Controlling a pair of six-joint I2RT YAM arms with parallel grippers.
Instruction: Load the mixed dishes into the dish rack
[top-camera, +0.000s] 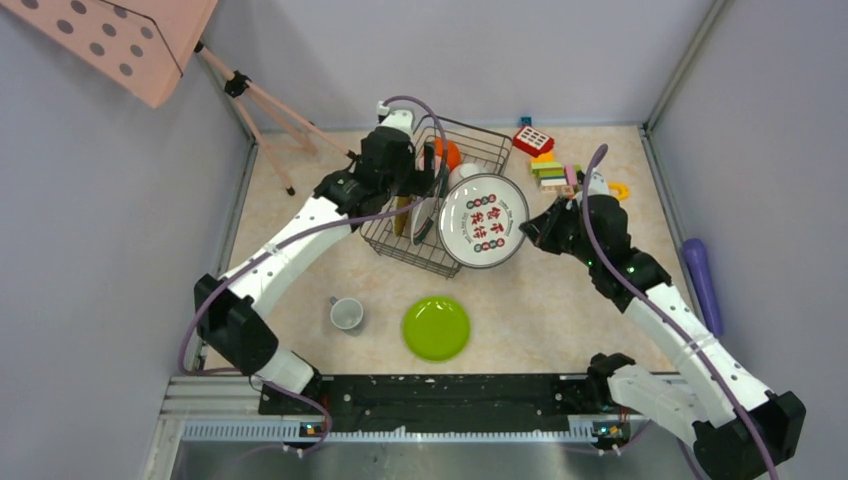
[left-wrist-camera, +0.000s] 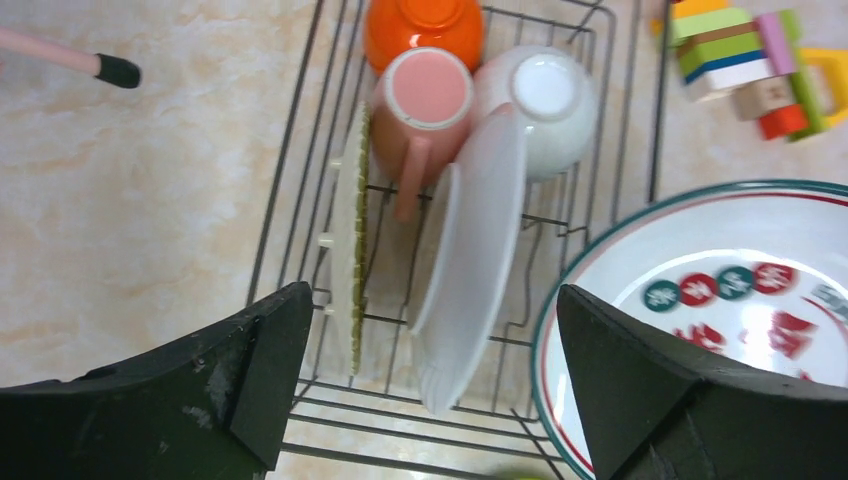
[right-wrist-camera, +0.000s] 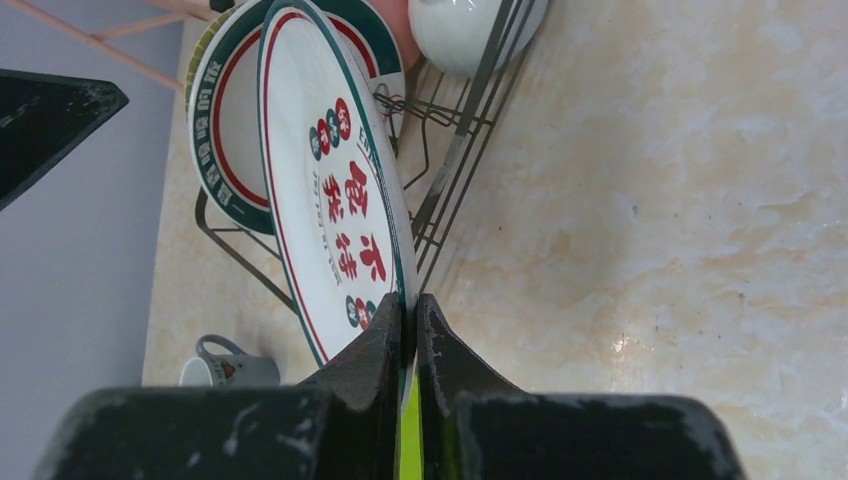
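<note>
So you're in the middle of slotting the big rimmed plate into the dish rack. Your right pincer is clamped shut on the plate's rim, and the plate hangs tilted over the rack's right near corner. I can't tell whether its low edge sits between the prongs or just rests on the wires. Your left pincer hovers above the rack with its jaws spread wide, holding nothing.

Already in the rack: the straw mat on edge at the left and a second plate standing just beside it. The pink cup, orange bowl and white cup are bunched at the far end. Out on the desk near you sit the lime-green plate and a small cup, both apart from the rack.

Next move, I reckon: close your left pincer on the big plate's rim and take it over from the right pincer, which then opens. Don't let go until the left pincer holds it. It's a thin pinch on the rim, so the plate could swivel. The open left pincer is well placed to take it.
</note>
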